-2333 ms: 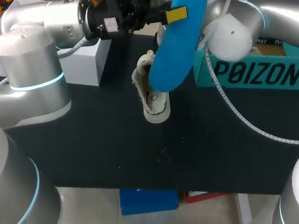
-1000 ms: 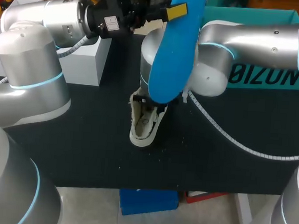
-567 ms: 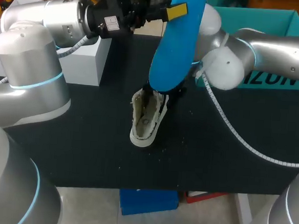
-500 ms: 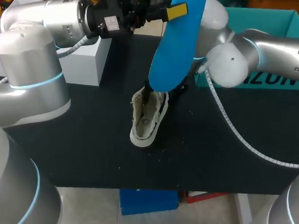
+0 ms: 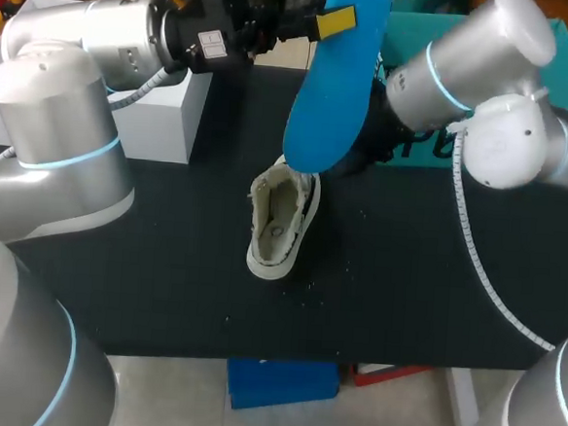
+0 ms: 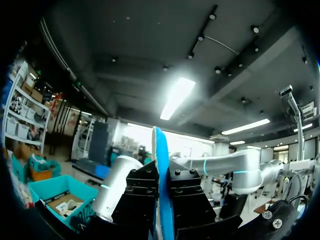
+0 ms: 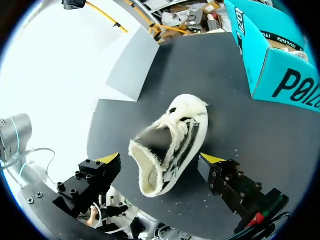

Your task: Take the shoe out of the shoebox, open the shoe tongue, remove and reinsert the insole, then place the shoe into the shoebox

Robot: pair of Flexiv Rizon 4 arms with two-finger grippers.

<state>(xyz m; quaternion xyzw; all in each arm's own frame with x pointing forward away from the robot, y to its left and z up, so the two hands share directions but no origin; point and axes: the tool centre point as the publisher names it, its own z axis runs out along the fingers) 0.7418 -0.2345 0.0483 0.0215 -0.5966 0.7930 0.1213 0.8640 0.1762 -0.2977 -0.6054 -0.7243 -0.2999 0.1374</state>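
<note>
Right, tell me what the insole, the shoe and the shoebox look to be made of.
Insole: probably foam, with a smooth matte blue face and a thin profile.
Shoe: cream fabric with fuzzy, fleece-like edging round the opening; the pale sole is perhaps rubber.
Shoebox: teal cardboard, matte, with flat folded walls.

Bright, even light on the table point(image 5: 406, 280); glare whitens the right wrist view.

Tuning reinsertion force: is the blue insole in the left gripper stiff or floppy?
Probably fairly stiff: clamped near one end by the left gripper, the insole shows no sag along its free length. Likely light, since it looks thin edge-on in the left wrist view. It may flex when pushed into the shoe.
</note>
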